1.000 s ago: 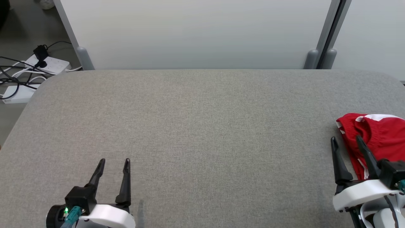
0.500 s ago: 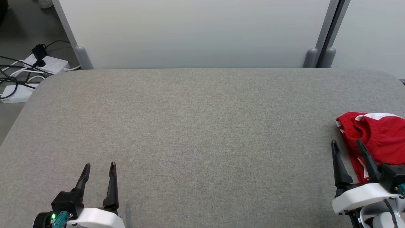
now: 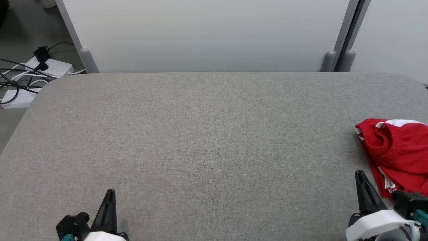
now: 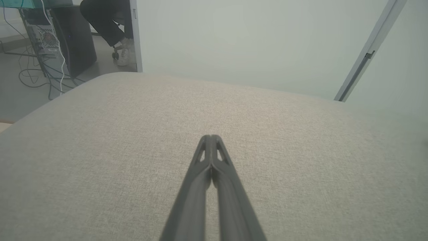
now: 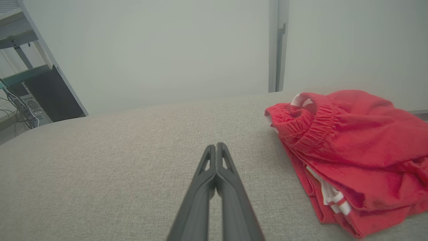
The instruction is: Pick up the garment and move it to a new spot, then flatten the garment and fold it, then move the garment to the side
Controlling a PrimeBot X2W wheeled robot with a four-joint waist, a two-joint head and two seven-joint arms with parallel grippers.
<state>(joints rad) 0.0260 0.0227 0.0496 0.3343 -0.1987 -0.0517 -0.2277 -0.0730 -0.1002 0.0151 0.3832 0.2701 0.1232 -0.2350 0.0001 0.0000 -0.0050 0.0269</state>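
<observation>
The garment [image 3: 398,152] is red with white trim and an elastic waistband, lying folded in a bundle at the right edge of the grey padded table [image 3: 214,140]. In the right wrist view the garment [image 5: 351,154] lies to the right of my fingers. My right gripper [image 3: 360,173] is shut and holds nothing, low at the table's front right, just left of the garment and apart from it; its tips [image 5: 216,146] meet. My left gripper [image 3: 110,191] is shut on nothing at the front left, its fingers pressed together [image 4: 210,137] over bare cloth.
A pale partition wall [image 3: 207,33] with grey posts stands behind the table. Power strips and cables [image 3: 30,73] lie on the floor beyond the table's far left corner. In the left wrist view a computer tower [image 4: 63,36] and a seated person's leg and shoe [image 4: 117,36] show at the far left.
Both grippers have shut and drawn back toward the table's front edge. The right gripper has pulled away from the garment's left side. The garment lies where it was.
</observation>
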